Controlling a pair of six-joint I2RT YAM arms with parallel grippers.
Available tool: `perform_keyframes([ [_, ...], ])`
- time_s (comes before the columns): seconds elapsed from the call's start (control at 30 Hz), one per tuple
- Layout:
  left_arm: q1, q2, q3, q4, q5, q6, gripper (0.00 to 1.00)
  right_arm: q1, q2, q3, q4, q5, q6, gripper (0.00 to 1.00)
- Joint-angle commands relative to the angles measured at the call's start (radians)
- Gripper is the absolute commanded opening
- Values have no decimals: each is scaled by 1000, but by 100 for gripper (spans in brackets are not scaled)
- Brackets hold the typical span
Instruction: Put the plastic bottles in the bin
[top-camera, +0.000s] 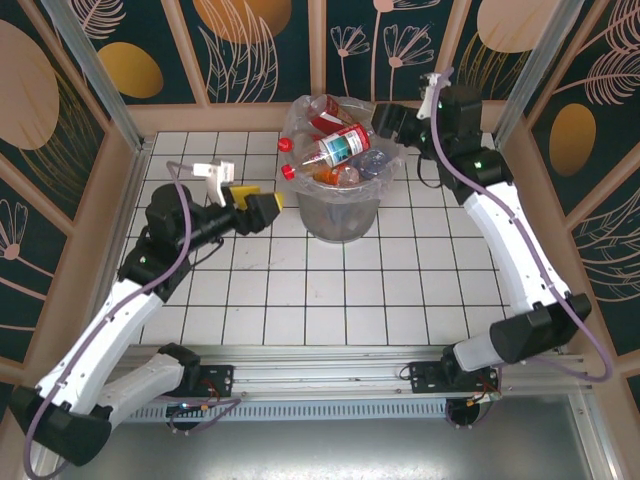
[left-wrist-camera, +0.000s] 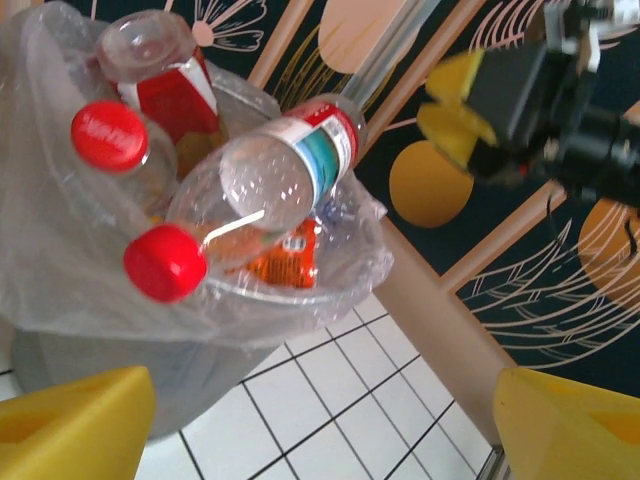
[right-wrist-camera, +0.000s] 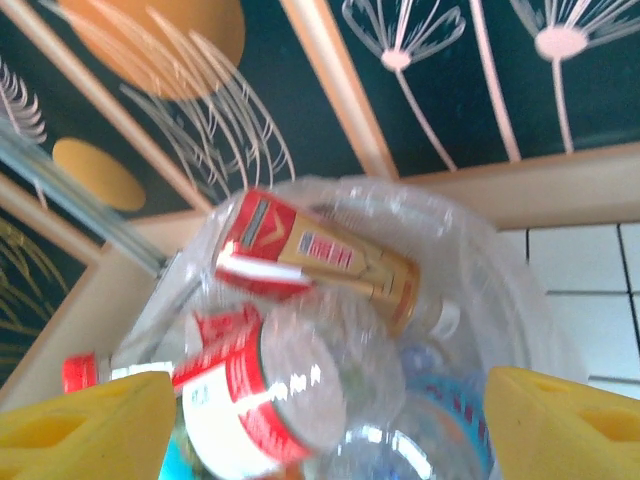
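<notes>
yellow fingers (left-wrist-camera: 80, 425) of the left end effector (left-wrist-camera: 330, 420) stood apart, empty, at the bottom corners, facing the right end effector (left-wrist-camera: 445, 105), also parted and empty, upper right. overhead, plastic bottles (top-camera: 340, 150) heaped the bin (top-camera: 340, 215) at upper centre of the worktop (top-camera: 300, 300).

Grey bin (top-camera: 340, 218), clear red-capped bottles (top-camera: 340, 148), white black-gridded table (top-camera: 270, 290).
</notes>
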Motion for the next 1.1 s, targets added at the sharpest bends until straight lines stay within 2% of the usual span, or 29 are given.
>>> perform_keyframes([
  [0.0, -1, 59, 43, 12, 22, -43, 87, 16, -50, -93, 53, -84, 42, 77],
  [0.2, -2, 152, 114, -18, 36, -47, 88, 26, -79, -165, 100, -190, 90, 69],
  [0.47, -1, 246, 156, -2, 70, -65, 88, 25, 9, -114, 142, -245, 106, 64],
  [0.8, -2, 299, 200, 52, 121, -108, 87, 19, 133, -10, 144, -115, 101, 53],
  [1.07, -23, 332, 235, 93, 151, -160, 86, 2, 193, 88, 89, -16, 86, 52],
])
